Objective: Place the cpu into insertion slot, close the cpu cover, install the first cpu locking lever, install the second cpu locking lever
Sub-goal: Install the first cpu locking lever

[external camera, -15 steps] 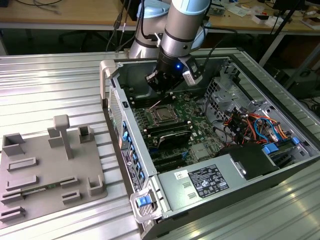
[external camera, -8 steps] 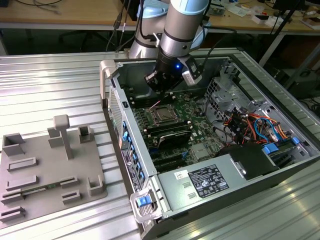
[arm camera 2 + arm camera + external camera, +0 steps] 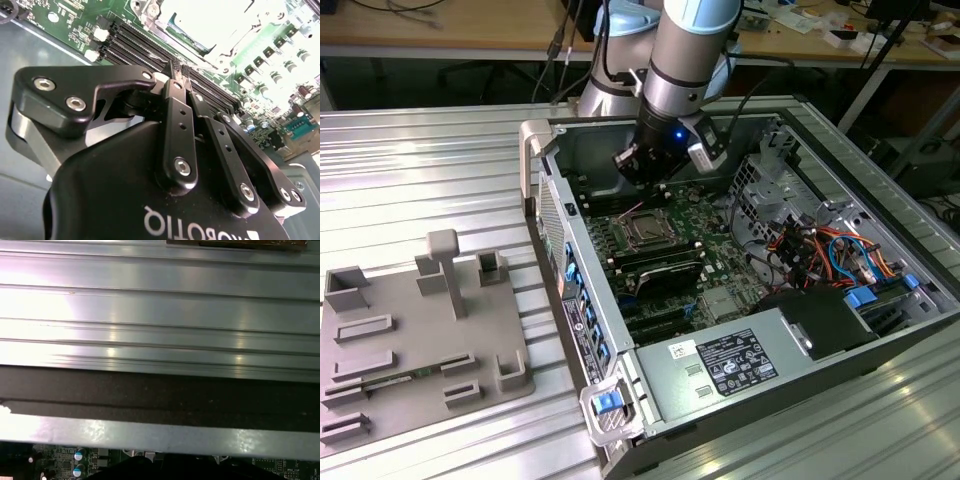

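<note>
The insertion slot (image 3: 645, 230) sits in the green circuit board inside the open computer case. It has a dark square centre, and the cpu cover (image 3: 647, 214) seems to lie flat around it as a silver frame. I cannot tell the cpu apart from the slot's centre. In the second wrist view the slot (image 3: 215, 22) glares bright silver beyond the fingertips. My gripper (image 3: 642, 168) hangs above the slot, slightly toward the case's back wall. Its two black fingers (image 3: 172, 115) are pressed together at the tips, so the gripper (image 3: 178, 69) is shut with nothing visible between them.
Long black memory slots (image 3: 150, 47) run beside the socket. More black slots and a card (image 3: 660, 270) lie nearer the power supply (image 3: 740, 365). Coloured cables (image 3: 820, 250) crowd the exterior view's right. A grey fixture plate (image 3: 420, 340) rests on the ribbed metal table (image 3: 160, 315).
</note>
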You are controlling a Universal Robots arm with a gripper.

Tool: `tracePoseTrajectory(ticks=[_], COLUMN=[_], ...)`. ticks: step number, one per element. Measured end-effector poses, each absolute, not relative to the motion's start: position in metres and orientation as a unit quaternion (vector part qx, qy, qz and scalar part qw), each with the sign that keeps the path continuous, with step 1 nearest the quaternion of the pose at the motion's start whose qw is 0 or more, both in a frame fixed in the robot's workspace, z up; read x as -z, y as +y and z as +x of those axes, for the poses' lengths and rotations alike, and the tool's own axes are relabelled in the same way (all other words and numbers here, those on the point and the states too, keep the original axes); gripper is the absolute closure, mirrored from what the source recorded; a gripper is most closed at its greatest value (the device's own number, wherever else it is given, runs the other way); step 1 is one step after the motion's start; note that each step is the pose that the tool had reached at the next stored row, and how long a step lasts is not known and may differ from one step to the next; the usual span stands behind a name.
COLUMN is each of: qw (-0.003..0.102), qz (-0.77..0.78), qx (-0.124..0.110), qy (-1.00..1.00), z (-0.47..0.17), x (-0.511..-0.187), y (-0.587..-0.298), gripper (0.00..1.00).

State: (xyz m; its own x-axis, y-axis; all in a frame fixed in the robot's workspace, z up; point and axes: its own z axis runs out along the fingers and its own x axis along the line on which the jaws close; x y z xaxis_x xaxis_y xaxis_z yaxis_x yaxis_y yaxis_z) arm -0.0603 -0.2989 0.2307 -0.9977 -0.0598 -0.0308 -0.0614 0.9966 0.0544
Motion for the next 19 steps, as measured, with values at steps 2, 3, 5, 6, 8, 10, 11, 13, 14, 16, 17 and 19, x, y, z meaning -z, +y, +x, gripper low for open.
tracePoseTrajectory(ticks=[2, 3, 5, 6, 8, 10, 11, 13, 14, 16, 17, 19], qw=[0.015, 0.015, 0.015, 0.015, 0.015, 0.015, 0.015, 0.015, 0.015, 0.015, 0.015, 0.015], qz=[-0.030, -0.030, -0.030, -0.030, -0.030, -0.030, -0.030, -0.030, -0.030, -0.030, -0.030, -0.030], qx=[-0.028, -0.028, -0.028, -0.028, -0.028, -0.028, -0.028, -0.028, -0.028, -0.028, -0.028, -0.028], qy=[0.999, 0.999, 0.999, 0.999, 0.999, 0.999, 0.999, 0.999, 0.999, 0.999, 0.999, 0.999], z=[-0.058, -0.057, -0.056, -0.055, -0.053, -0.052, -0.051, -0.049, -0.049, -0.047, -0.047, -0.047], x=[-0.229, -0.228, -0.226, -0.225, -0.223, -0.221, -0.220, -0.218, -0.217, -0.214, -0.213, -0.212], y=[-0.299, -0.299, -0.299, -0.299, -0.299, -0.299, -0.299, -0.299, -0.299, -0.299, -0.299, -0.299], gripper=[0.89, 0.89, 0.89, 0.89, 0.89, 0.89, 0.89, 0.89, 0.89, 0.89, 0.89, 0.89])
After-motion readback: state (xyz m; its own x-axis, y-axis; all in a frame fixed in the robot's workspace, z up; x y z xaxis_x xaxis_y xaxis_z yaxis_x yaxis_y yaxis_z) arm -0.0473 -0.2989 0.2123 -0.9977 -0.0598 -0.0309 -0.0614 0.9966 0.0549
